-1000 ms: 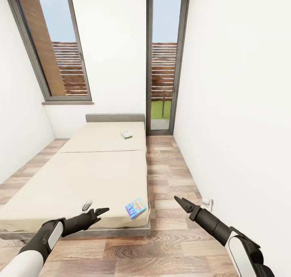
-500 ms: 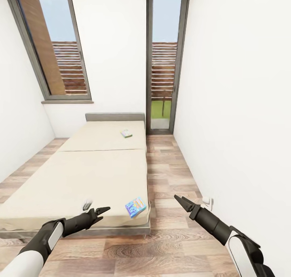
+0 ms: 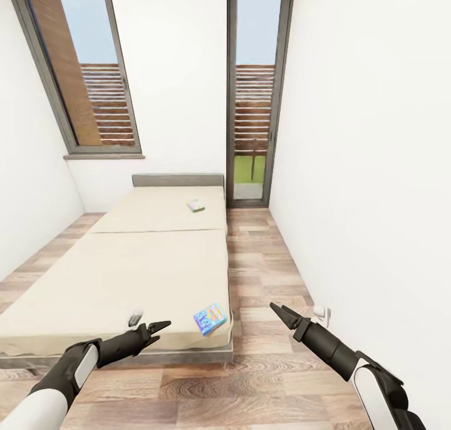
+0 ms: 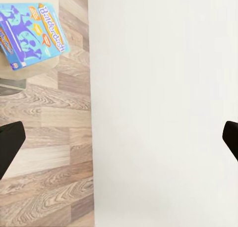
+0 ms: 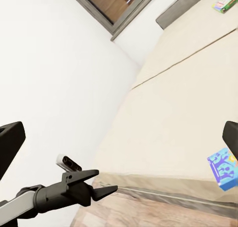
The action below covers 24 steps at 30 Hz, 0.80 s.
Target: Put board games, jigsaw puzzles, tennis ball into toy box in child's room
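The bed with a beige mattress lies ahead on the left. A bright blue board game rests at the mattress's near right corner, slightly over the edge. It also shows in the left wrist view and the right wrist view. A white-and-green board game lies near the grey headboard. My left gripper hovers open just left of the blue game. My right gripper is open over the floor to its right. The table, toy box, jigsaw puzzles and tennis ball are out of view.
A strip of wood-plank floor runs between the bed and the white right wall. Tall dark-framed windows stand behind the bed. A small white wrist camera sits on my right arm.
The whole picture has shifted slightly upward, so the camera has moved a little. Both arms hold the same pose and the board games lie where they were.
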{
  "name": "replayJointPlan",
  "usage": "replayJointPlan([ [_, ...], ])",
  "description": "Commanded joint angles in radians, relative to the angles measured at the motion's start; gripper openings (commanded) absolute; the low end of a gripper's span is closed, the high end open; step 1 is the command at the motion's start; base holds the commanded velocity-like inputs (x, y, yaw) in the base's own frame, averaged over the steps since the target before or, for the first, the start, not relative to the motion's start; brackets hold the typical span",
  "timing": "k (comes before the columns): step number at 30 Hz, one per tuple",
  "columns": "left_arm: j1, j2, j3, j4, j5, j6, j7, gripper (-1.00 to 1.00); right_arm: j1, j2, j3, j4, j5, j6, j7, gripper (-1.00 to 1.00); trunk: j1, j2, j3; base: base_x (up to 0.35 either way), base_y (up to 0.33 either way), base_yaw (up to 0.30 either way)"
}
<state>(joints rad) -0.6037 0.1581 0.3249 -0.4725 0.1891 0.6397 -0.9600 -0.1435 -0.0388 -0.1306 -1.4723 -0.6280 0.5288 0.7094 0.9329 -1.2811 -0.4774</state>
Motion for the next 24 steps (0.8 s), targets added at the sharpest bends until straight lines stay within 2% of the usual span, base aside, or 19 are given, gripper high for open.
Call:
replayJointPlan([
  [1,-0.001,0.000,0.002,0.000,0.003,0.007,-0.002,1.00,-0.001,0.000,-0.001,0.000,-0.007,0.007,0.001,1.00,0.004,-0.008,-0.004,0.000,0.000,0.000],
  [24,0.000,-0.001,-0.001,0.001,-0.001,0.006,-0.004,1.00,-0.001,0.000,-0.001,0.004,-0.007,0.005,0.001,1.00,0.092,-0.169,-0.076,0.000,0.000,0.000],
])
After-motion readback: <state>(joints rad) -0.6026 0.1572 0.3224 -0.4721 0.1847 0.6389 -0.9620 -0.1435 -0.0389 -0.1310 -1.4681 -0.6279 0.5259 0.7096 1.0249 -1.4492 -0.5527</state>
